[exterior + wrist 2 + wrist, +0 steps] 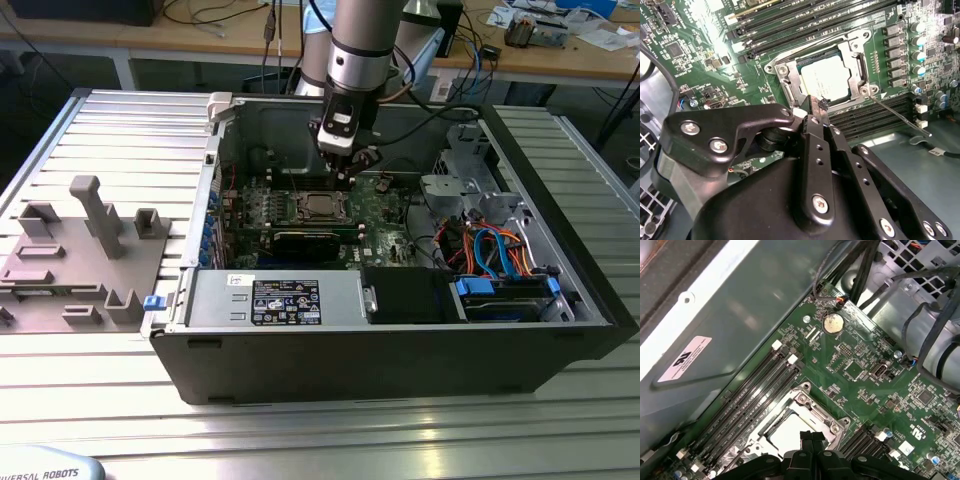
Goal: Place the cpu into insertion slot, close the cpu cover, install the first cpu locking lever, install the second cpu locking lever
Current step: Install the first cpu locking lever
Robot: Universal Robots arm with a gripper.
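the end effector [818,106] has its two black fingers [812,150] pressed together. its tip hangs just over the near edge of the cpu cover [860,65], at the socket's border; i cannot tell if it touches the metal. in the first wrist view the end effector [810,436] stands above the same edge.

the cpu [825,82] lies flat inside the insertion slot [812,59], and its dull silver top shows through the window of the cover. the cpu cover is down over it. from one corner of the cover a thin metal locking lever [900,115] goes out at an angle over the long memory slots [880,107].

in the exterior view the end effector [350,172] is inside the open computer case [400,360], above the green board [385,205], and the cpu [322,207] is just beside it.

about writing: a white label [685,360] with black print sits on the grey case wall, tilted. a black sticker [285,300] with white print and a small white label [240,281] are on the metal box at the front of the case. the board carries small white marks, too fine to tell. a round coin battery [833,323] sits near the cables.

the case lies on a ribbed metal bench [100,400]. on the exterior view's left stands a grey fixture plate [70,270].
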